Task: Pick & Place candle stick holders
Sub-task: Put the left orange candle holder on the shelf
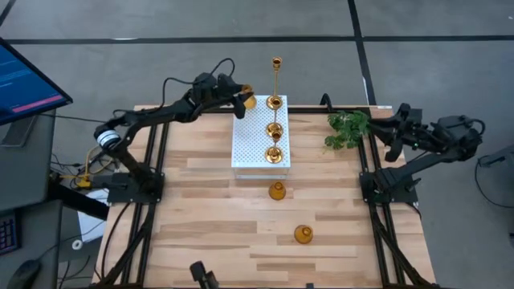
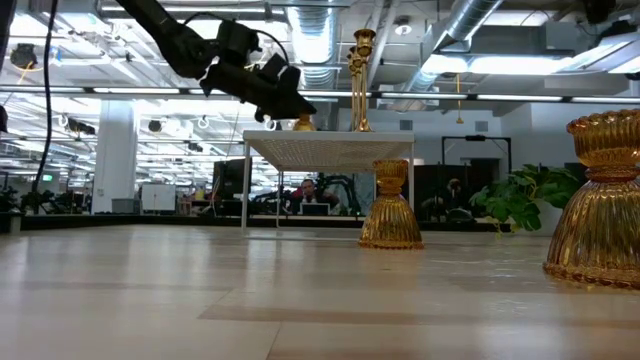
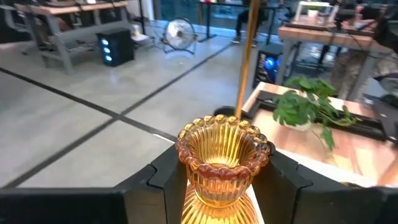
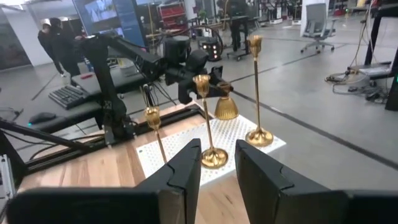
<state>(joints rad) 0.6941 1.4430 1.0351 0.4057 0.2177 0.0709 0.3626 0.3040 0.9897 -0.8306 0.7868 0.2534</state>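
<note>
My left gripper [image 1: 241, 98] is shut on a gold ribbed candle stick holder [image 3: 221, 158] at the far left corner of the white perforated box [image 1: 255, 146]. It also shows in the low view [image 2: 303, 123] and the right wrist view [image 4: 226, 107]. Three thin-stemmed gold holders stand on the box by their round bases: the tallest [image 1: 276, 80] at the far end and two shorter ones [image 1: 275, 128] [image 1: 275, 152]. Two squat gold holders [image 1: 277, 191] [image 1: 303, 234] stand on the table. My right gripper [image 4: 217, 163] is open and empty at the table's right edge. My left gripper pinches the holder's ribbed cup [image 3: 194, 175], just below its beaded rim, between its two fingers [image 3: 163, 183]. The fingers come from the table's left, slanting down. The holder stands upright in the hold at the box's corner; whether its base touches the box, I cannot tell.
A green leafy plant [image 1: 347, 128] sits at the far right of the table, close in front of my right gripper. The box stands raised on legs [image 2: 245, 185]. Bare wood lies at the table's near left [image 1: 201, 225].
</note>
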